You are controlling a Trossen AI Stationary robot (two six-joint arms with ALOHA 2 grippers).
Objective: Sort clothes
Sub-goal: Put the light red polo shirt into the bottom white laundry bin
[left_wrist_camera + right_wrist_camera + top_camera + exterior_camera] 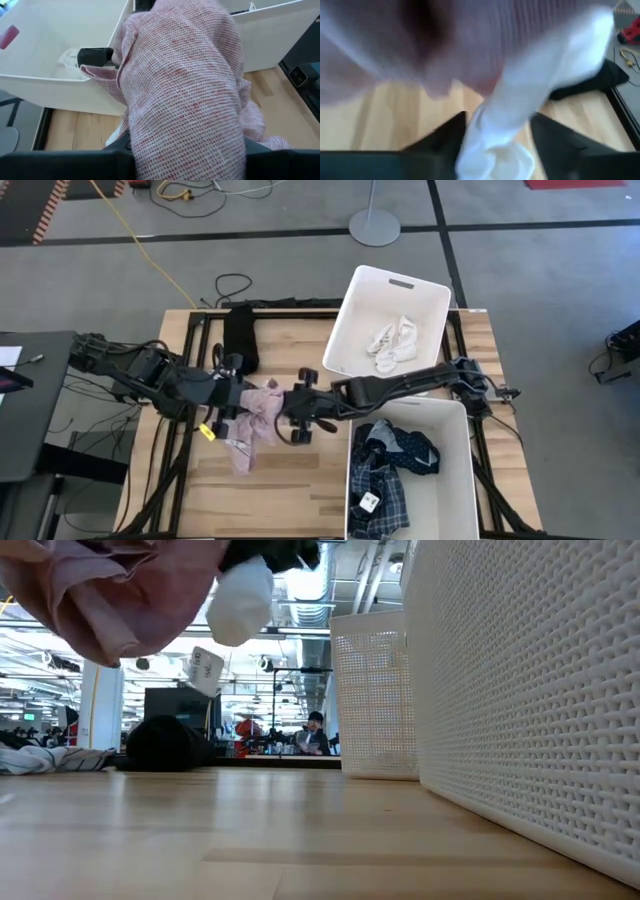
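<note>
Pink piece (256,417) hangs mid-table above the wood, long axis roughly near-far, drooping toward the near edge w/ tag. Left gripper (232,398) pinches it; right gripper (290,418), just beside, jaws blurred so can't tell if it's pinching anything. Done: socks (392,340) in far bin (345,320), plaid shirt (385,480) + navy dotted piece (410,448) in near bin (460,480). Left: pink, black piece (240,335) on the far side of the table

Cloth, plastic and wood
Pink piece (190,95): woven, textured cloth; bins (530,690): matt white perforated plastic; table (300,490): smooth, pale wood planks
</note>
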